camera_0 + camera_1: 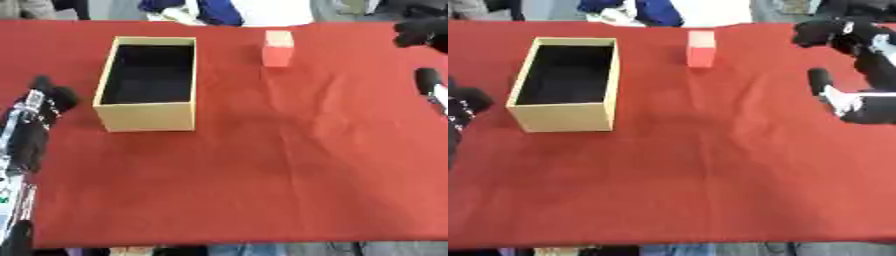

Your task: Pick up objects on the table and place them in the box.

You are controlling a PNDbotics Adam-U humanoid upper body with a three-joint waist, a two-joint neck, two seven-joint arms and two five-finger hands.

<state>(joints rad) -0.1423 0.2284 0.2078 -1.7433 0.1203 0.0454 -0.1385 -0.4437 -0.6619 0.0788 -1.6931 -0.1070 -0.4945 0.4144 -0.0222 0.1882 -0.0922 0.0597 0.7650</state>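
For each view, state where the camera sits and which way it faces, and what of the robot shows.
Left eye view: in the head, looking down at the red table; left hand at left edge, right hand barely showing.
Right eye view: same head, shifted slightly; right hand at upper right, more of that arm visible.
Shared: the open tan box and the small red block standing apart beyond it.

The table [262, 165] is covered by a red cloth; an open tan box [149, 82] with a dark inside is set near the far left corner; a small red block [278, 48] is stood near the far edge, well apart from the box.
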